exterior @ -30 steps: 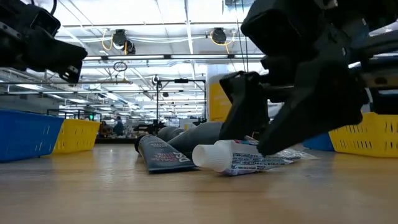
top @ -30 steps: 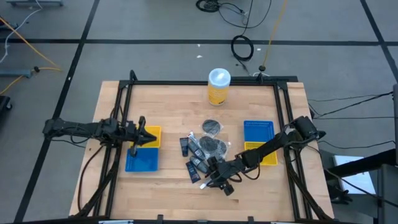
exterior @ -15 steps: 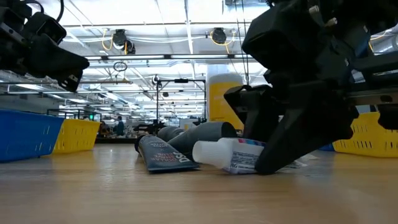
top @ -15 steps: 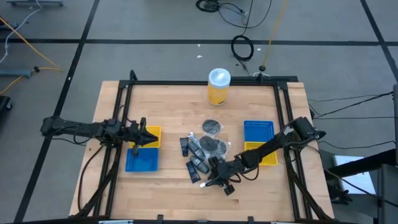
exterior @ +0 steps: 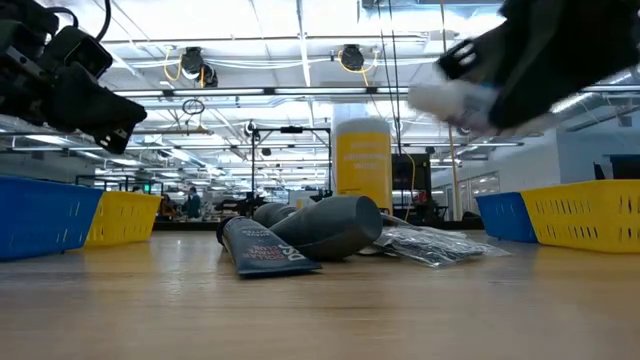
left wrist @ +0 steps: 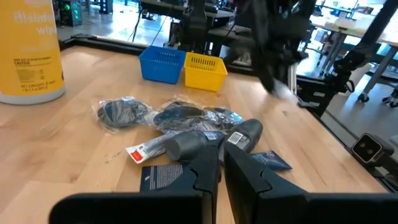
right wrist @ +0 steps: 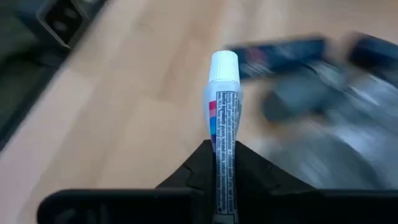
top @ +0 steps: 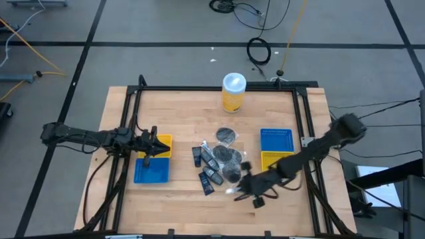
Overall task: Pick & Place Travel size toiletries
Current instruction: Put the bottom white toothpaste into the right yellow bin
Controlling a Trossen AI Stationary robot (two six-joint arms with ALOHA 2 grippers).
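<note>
The small white tube (right wrist: 222,106) is pinched by its flat crimped end between the pressed-in fingers of the right gripper (right wrist: 221,163), cap pointing away from the wrist, and it hangs clear of the wooden table (top: 179,199), near the table's front edge and just beside the pile of remaining toiletries (top: 218,162). To carry out the transfer well, hold the pinch firm on the crimp, since the tube projects far past the fingertips and can swing or slip; gain height first, then travel. The likely destination is the blue and yellow tray (top: 277,151) on the right side, though the low view is too smeared around the gripper to confirm the tube's tilt. The pile, with its dark discs in clear wrap, black sachets and a grey tube (exterior: 330,227), lies to the left of the right gripper, off the path to the tray, so keep clear of it. The yellow canister (top: 233,91) stands well apart at the far edge and poses no obstruction. The left gripper (top: 157,147), jaws pressed together and empty, waits over the left tray (top: 151,172), away from the travel path.
</note>
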